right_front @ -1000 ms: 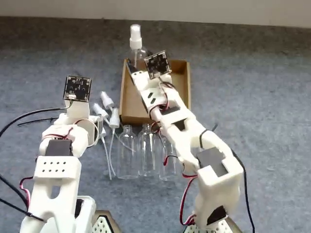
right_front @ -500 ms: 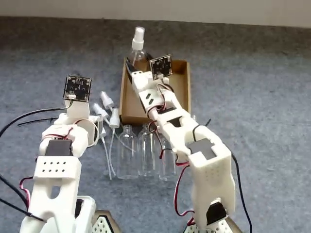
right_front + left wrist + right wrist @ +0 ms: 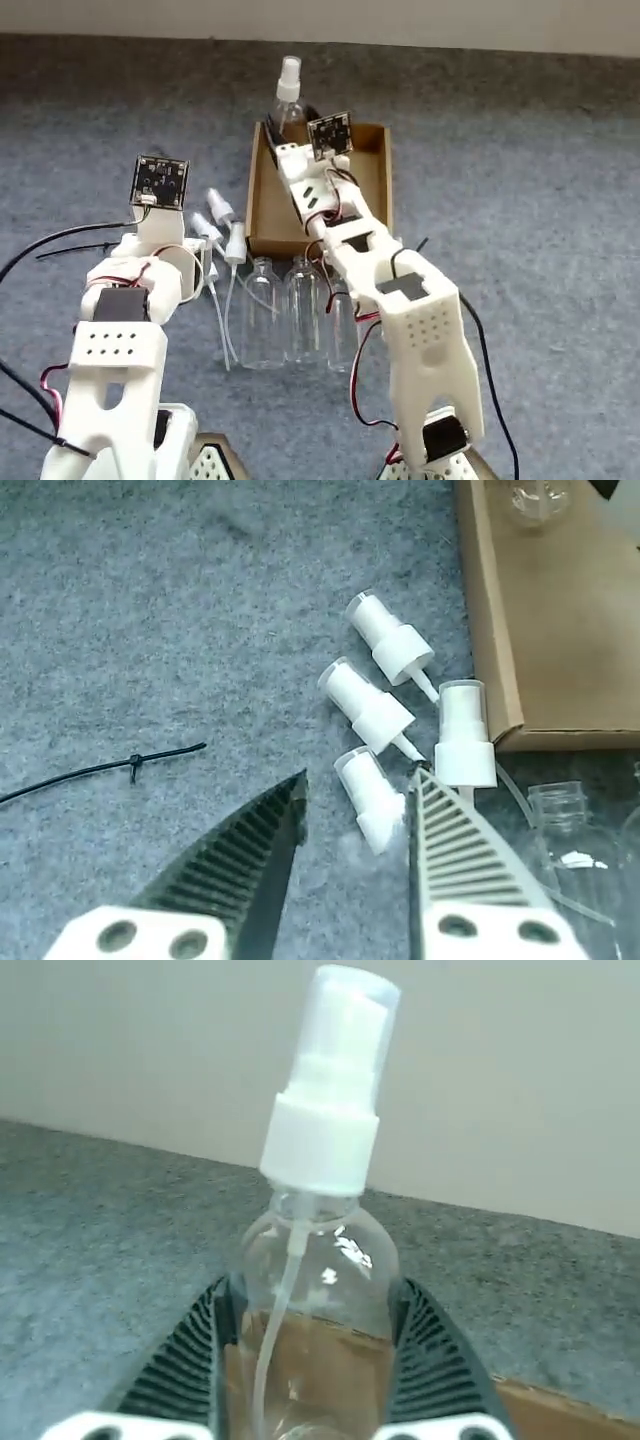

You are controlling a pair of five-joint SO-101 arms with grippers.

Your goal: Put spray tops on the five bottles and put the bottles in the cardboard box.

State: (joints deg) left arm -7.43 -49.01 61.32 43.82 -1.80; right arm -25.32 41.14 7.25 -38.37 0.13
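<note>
- Nearest me, the left arm (image 3: 118,340) is keeping the same station it held a second ago. The left arm's fingers (image 3: 250,860) are standing apart and gripping nothing. They are hovering just above four loose spray tops (image 3: 365,705) lying on the bench (image 3: 540,210).
- Just beside those tops, three uncapped bottles (image 3: 265,310) are lying on their sides in a row. They are sitting exactly where they were. The right arm (image 3: 420,330) is crossing over that row, so I cannot tell whether a fourth bottle is lying behind it.
- The right arm is the one moving. Over the last second its rear links have been swinging inward and lining up, so the arm is now stretching straighter along the cardboard box (image 3: 372,192).
- The part of the box floor showing is lying bare, with no bottle resting in it yet.
- Farthest off, the right arm's fingers (image 3: 425,1360) are clamping the body of the capped bottle (image 3: 320,1280), one finger on each side. Its spray top (image 3: 325,1130) is sitting seated on the neck.
- That bottle has drifted slightly sideways and is now leaning a little over the far end of the box, still gripped.
- In my judgement the first bottle is being brought in for placing. The lowering and release are still outstanding, as is all the remaining capping.
</note>
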